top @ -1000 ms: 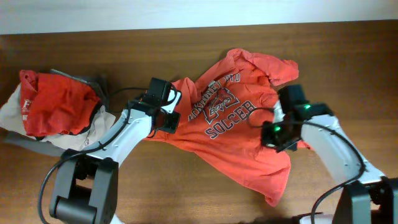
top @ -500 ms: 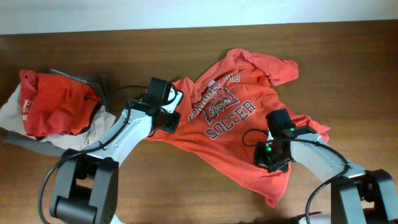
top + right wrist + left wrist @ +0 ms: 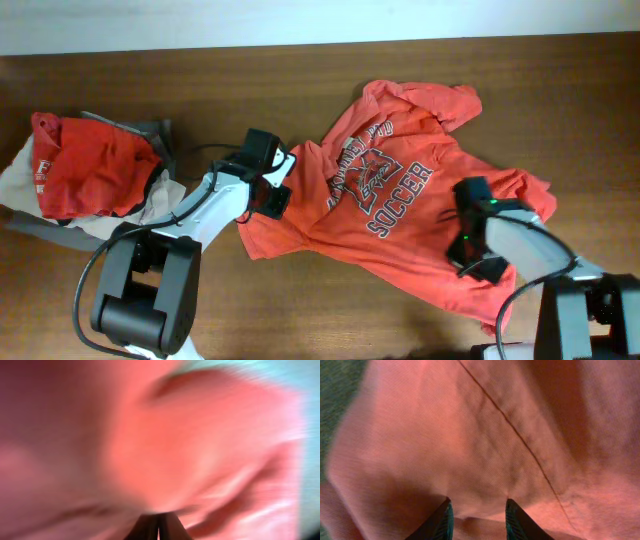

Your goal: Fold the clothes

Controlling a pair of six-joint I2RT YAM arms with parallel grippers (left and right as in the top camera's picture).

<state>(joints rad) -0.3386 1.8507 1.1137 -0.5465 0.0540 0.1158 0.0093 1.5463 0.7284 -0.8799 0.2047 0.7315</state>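
The orange-red T-shirt (image 3: 390, 215) lies spread print-up on the wooden table (image 3: 300, 80), its navy-white "Soccer" print facing up. My left gripper (image 3: 277, 196) sits at the shirt's left edge. In the left wrist view (image 3: 476, 520) its fingers stand a little apart over the orange cloth (image 3: 480, 460), with nothing pinched between them. My right gripper (image 3: 478, 262) is at the shirt's lower right hem. In the blurred right wrist view (image 3: 159, 529) its fingers are closed together on the cloth (image 3: 165, 445).
A pile of smaller garments lies at the far left: a red one (image 3: 85, 165) on top, beige cloth (image 3: 18, 182) under it, grey cloth (image 3: 152, 130) behind. Black cables run along both arms.
My right gripper has pulled the shirt's lower edge right and toward the front. The shirt has shifted right and lies flatter. My left gripper has hardly moved.
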